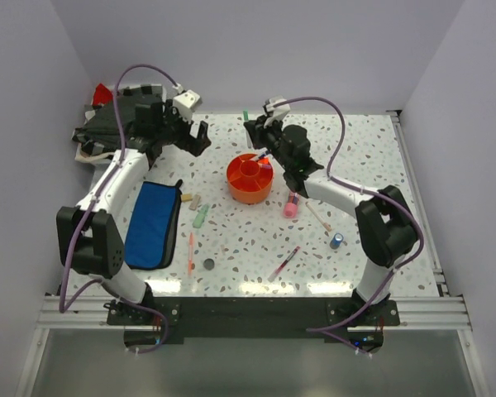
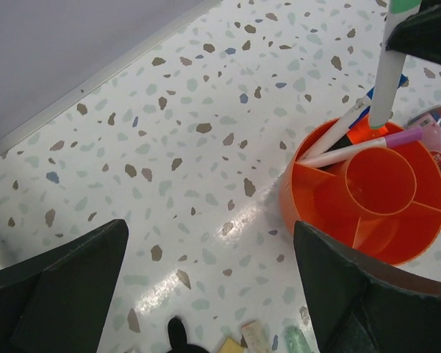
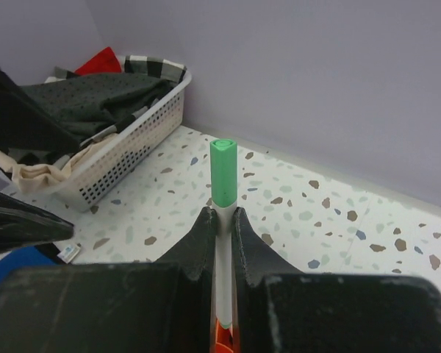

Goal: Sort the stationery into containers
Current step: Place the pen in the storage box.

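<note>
My right gripper (image 1: 256, 132) is shut on a white pen with a green cap (image 1: 245, 117) and holds it upright over the far rim of the round orange organiser (image 1: 249, 188). In the right wrist view the pen (image 3: 222, 173) stands between my gripper's (image 3: 221, 218) closed jaws. In the left wrist view the pen (image 2: 387, 73) hangs above the organiser (image 2: 331, 213), which holds a pink marker (image 2: 367, 145) and other pens. My left gripper (image 1: 200, 138) is open and empty (image 2: 206, 294), left of the organiser. The blue pouch (image 1: 151, 224) lies flat at the left.
A white tray of dark cloth (image 1: 116, 124) stands at the back left. Loose on the table are a pink tube (image 1: 290, 207), a blue cylinder (image 1: 337, 241), a dark disc (image 1: 208, 265), an orange pen (image 1: 189, 252), a red pen (image 1: 283, 263), and erasers (image 1: 194, 201).
</note>
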You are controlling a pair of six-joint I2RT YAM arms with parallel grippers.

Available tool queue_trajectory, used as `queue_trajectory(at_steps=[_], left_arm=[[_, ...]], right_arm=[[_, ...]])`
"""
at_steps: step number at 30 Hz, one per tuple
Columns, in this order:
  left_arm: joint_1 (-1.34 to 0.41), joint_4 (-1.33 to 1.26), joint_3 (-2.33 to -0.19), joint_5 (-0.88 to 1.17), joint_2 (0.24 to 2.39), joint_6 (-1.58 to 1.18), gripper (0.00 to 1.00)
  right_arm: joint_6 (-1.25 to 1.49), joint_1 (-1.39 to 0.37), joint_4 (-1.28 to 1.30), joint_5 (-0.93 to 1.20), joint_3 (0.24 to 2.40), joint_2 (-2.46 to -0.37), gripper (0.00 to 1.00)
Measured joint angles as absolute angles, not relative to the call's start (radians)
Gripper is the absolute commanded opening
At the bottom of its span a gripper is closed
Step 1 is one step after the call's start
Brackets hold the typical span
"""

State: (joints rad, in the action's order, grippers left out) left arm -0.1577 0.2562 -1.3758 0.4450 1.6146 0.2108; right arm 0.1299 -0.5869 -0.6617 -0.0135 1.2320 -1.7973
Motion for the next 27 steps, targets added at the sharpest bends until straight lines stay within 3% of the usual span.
queue_trajectory(at_steps=[12,27], left_arm=[[-0.218,0.2,-1.581,0.469,1.835,0.193,1.0],[-0.221,0.129,-1.691,0.482,2.037,0.163,1.0]], right_arm=[[0.116,-0.588,-0.722,-0.02,1.233,-1.952,0.0],[0.103,-0.588,-0.787,-0.016,1.188,-1.974,0.0]])
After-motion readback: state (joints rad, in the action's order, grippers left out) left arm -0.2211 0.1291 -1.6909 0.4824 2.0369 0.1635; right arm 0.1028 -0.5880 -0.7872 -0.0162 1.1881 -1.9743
